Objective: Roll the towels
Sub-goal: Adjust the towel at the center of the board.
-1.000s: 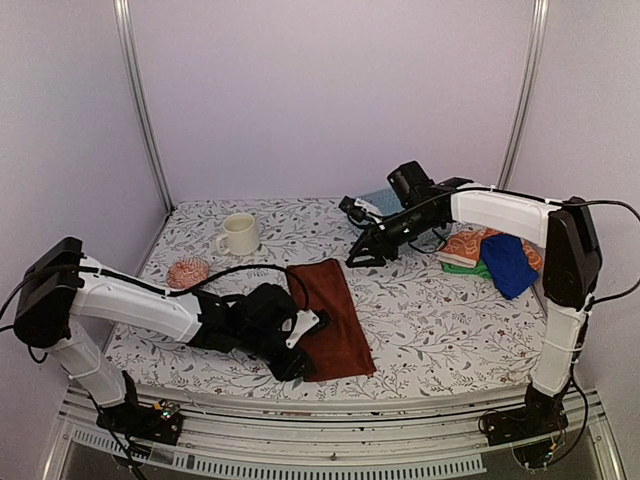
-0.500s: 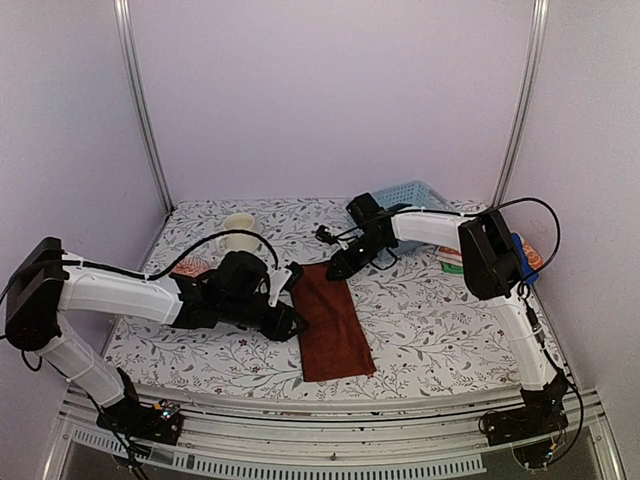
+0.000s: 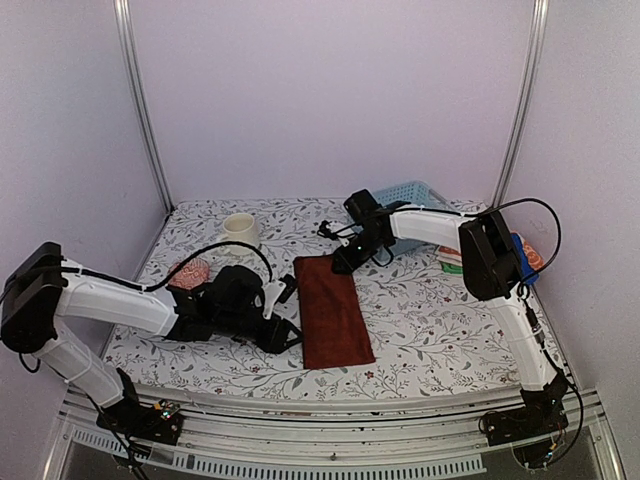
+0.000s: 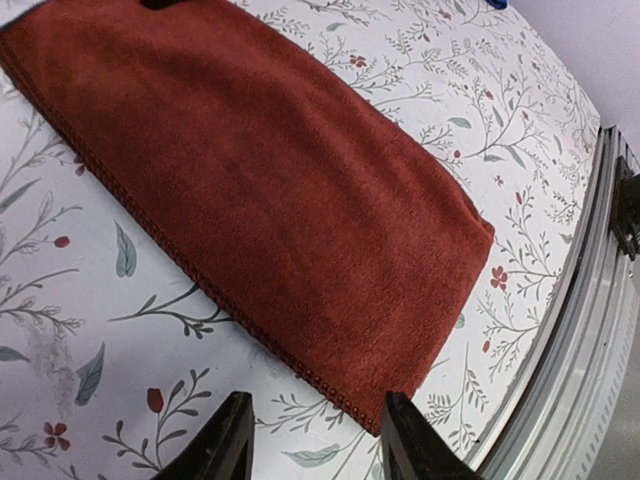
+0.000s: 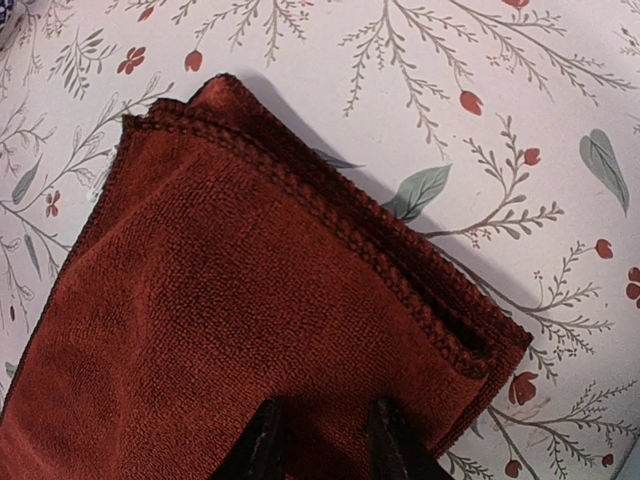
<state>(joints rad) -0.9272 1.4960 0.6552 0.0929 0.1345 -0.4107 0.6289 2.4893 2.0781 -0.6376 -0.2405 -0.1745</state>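
Note:
A dark rust-brown towel (image 3: 333, 312) lies flat and folded on the flowered table, long side running front to back. My left gripper (image 3: 291, 336) hovers low beside its left edge. In the left wrist view it (image 4: 320, 448) stands open, and the towel's (image 4: 250, 180) near-left corner lies just ahead between the fingertips. My right gripper (image 3: 344, 264) is down on the towel's far end. Its fingertips (image 5: 262, 447) rest a little apart on the cloth (image 5: 230, 300), near the layered far-right corner, with no fold between them. More towels, orange patterned (image 3: 453, 254) and blue (image 3: 519, 246), lie at the right behind the right arm.
A pale blue lattice basket (image 3: 412, 193) stands at the back right. A cream mug (image 3: 240, 230) and a small pink patterned thing (image 3: 188, 271) sit at the back left. The metal front rail (image 4: 600, 330) runs close past the towel's near end.
The right arm swung in from the right and came down on the towel's far end, its jaws narrowing. The left gripper came off the towel to its left edge and opened wider. The towel lies straighter.

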